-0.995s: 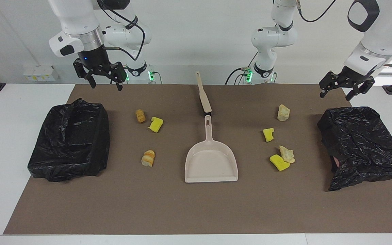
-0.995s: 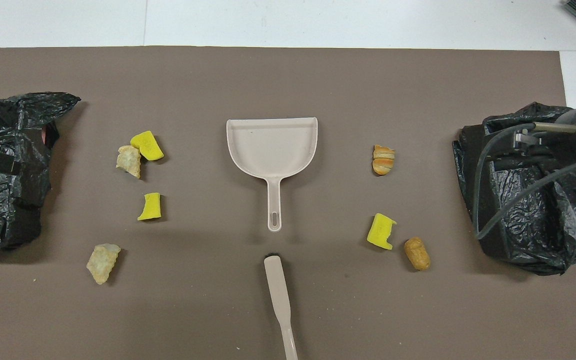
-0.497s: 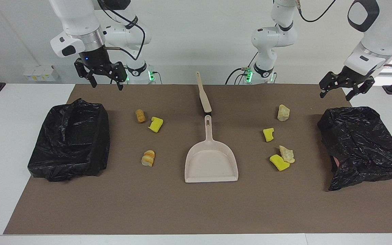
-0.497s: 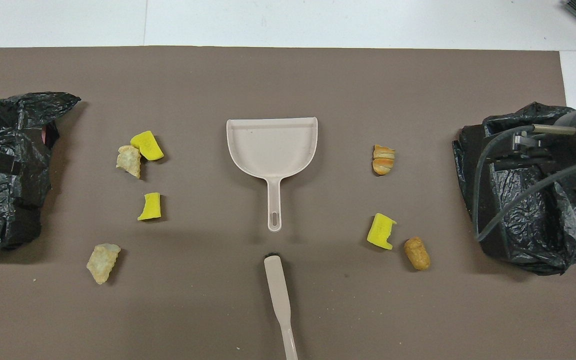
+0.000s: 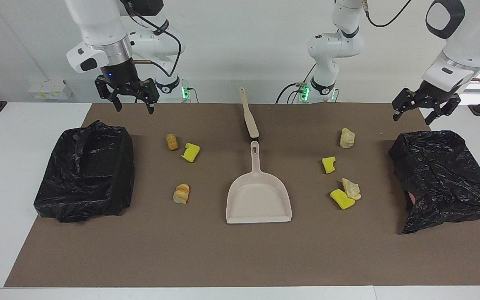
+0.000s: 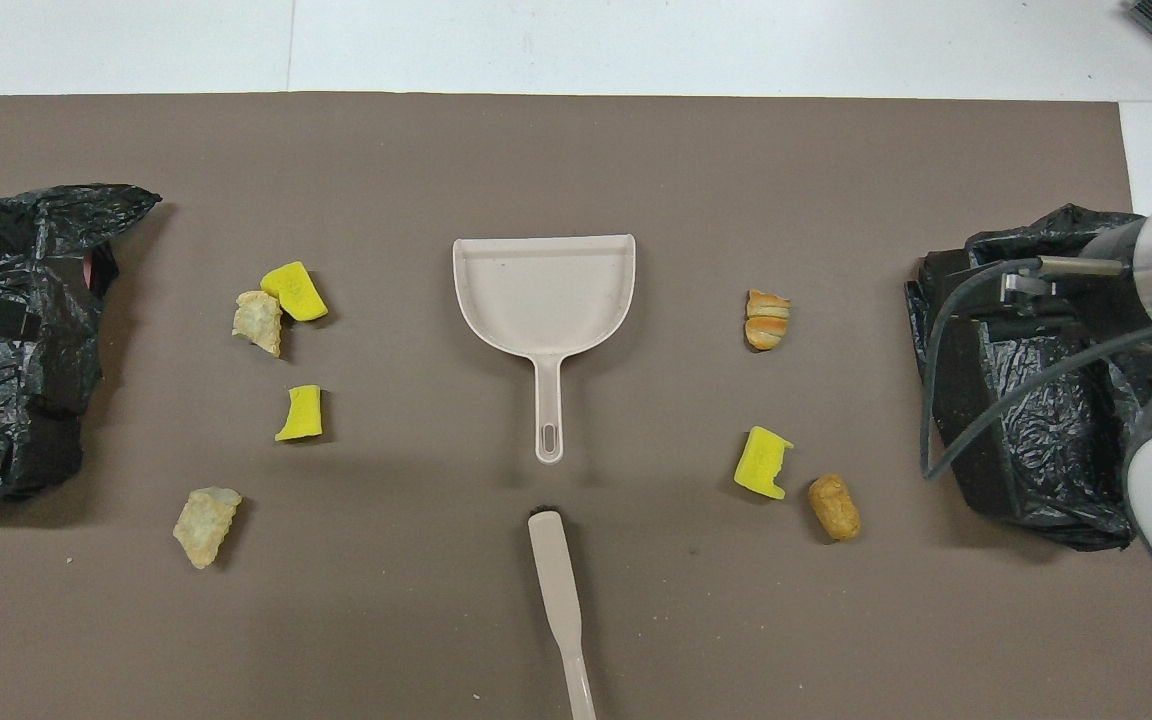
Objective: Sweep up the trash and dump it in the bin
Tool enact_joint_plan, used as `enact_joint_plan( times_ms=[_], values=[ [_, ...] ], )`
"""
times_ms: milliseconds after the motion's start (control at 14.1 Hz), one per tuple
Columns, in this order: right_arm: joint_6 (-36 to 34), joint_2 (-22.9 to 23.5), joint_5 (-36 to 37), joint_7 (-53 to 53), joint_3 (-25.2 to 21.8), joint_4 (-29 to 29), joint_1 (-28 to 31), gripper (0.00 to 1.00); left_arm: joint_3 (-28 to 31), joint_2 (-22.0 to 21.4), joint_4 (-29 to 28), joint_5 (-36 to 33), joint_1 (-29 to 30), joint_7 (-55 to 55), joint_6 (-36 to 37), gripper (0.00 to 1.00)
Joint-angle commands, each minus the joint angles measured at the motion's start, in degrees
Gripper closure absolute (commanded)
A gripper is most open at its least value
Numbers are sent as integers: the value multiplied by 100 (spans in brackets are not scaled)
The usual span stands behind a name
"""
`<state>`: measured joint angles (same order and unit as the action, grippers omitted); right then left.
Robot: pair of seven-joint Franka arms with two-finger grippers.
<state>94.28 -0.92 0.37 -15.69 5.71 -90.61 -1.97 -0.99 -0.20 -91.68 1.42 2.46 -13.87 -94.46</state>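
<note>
Facing view: both pincers, left pincer [image 5: 413, 110] and right pincer [image 5: 133, 98], hang open and empty. Trash [image 5: 190, 152] looks light, soft, crumbly; brush [image 5: 249, 114] handle likely offers a stiff hold.

Both arms are glossy white with rounded joint shells and dark grey bands. Black cables loop along them. Green lights glow at the bases. The right gripper [image 5: 132, 98] and left gripper [image 5: 414, 110] are black, skeletal linkages; a blue light shows above the right one.
</note>
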Motion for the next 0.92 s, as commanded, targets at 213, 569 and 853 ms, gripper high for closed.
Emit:
enact_joint_plan(
  times_ms=[213, 569, 853],
  values=[
    [494, 82, -72, -180, 44, -344, -496, 0, -41, -199, -700, -63, -596, 25, -283, 0],
    [1065, 758, 60, -943, 44, -282, -1233, 0, -50, -507, -2080, -63, -1194, 297, -1407, 0],
    [1855, 1443, 279, -1479, 44, -247, -1709, 0, -50, -551, -3090, -63, -1660, 411, -2189, 0]
  ],
)
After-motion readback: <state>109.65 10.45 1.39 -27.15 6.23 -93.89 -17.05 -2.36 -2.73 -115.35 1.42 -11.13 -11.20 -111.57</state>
